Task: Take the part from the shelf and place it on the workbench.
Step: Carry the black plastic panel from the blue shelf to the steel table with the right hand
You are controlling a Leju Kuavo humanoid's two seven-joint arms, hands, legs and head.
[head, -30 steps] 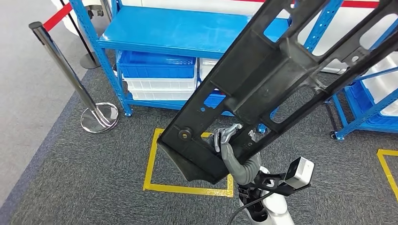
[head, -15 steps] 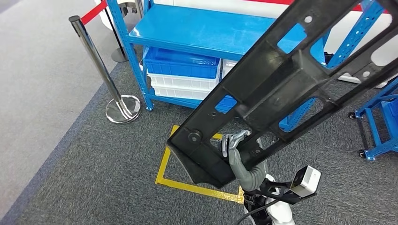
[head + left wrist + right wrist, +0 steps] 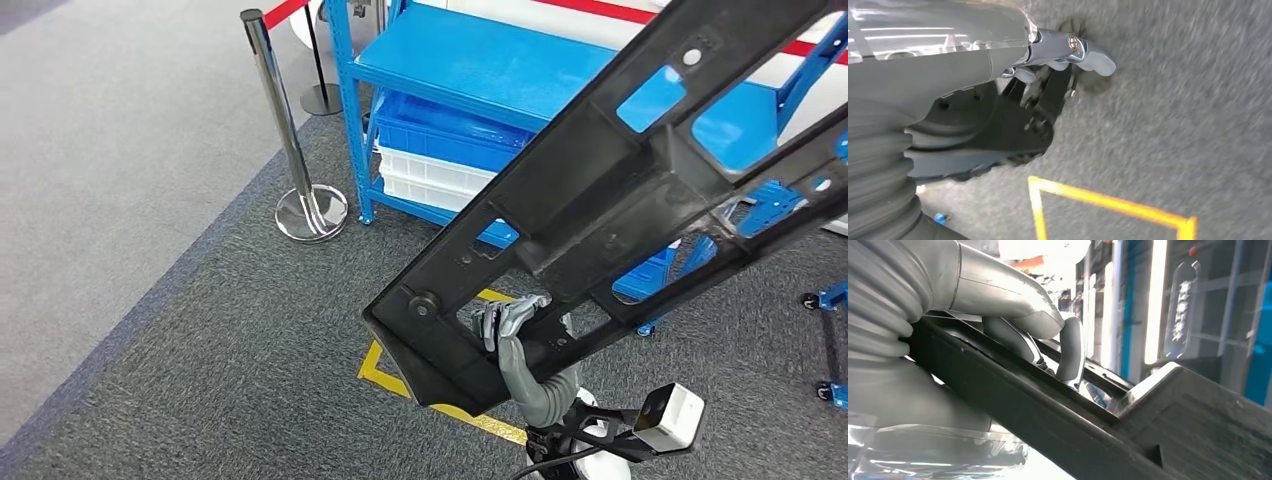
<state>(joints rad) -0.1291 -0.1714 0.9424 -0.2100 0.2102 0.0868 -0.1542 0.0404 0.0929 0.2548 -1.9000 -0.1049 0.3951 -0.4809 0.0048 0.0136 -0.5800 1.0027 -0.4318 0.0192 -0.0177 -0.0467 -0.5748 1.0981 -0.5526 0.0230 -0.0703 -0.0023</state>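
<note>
A long black plastic part (image 3: 610,190) with cut-out windows runs slantwise across the head view, from low centre to the top right corner. My right hand (image 3: 512,325) grips its lower end through an opening, above the carpet. In the left wrist view my left hand (image 3: 1058,50) is open over the floor. In the right wrist view my right hand (image 3: 1048,335) holds a rail of the part (image 3: 1058,430), thumb and fingers wrapped over it.
A blue shelf (image 3: 500,60) with blue and white bins (image 3: 440,150) stands ahead. A chrome stanchion (image 3: 290,130) with a red belt is left of it. A yellow tape square (image 3: 385,375) marks the grey carpet below the part. A blue wheeled rack (image 3: 830,300) is at the right.
The whole picture has shifted right as the camera turned left; shelf and stanchion sit further right in the frame. My right hand keeps hold of the part.
</note>
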